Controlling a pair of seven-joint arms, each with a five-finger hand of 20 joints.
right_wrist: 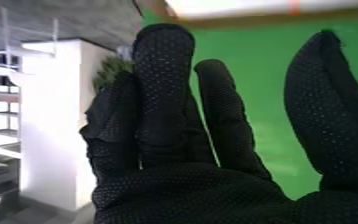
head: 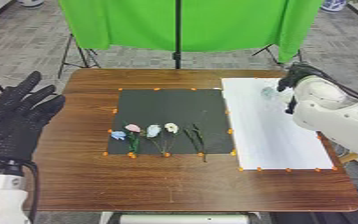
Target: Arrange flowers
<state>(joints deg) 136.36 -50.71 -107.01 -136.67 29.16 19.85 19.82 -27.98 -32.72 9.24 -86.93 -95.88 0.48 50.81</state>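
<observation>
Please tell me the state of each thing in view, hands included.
Left black-gloved hand: open, raised
Right black-gloved hand: part open, fingers curled
Blue, pink, pale-blue and white flowers: lying down
Green stems: lying down
Dark square mat: flat
White rectangular sheet: flat
Small clear object: too faint to tell
Green cloth: hanging

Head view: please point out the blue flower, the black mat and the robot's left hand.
Blue flower (head: 118,135): head view, petals.
Black mat (head: 160,107): head view, bare upper middle.
Left hand (head: 11,122): head view, palm.

Four flowers (head: 153,130) on black mat
</observation>
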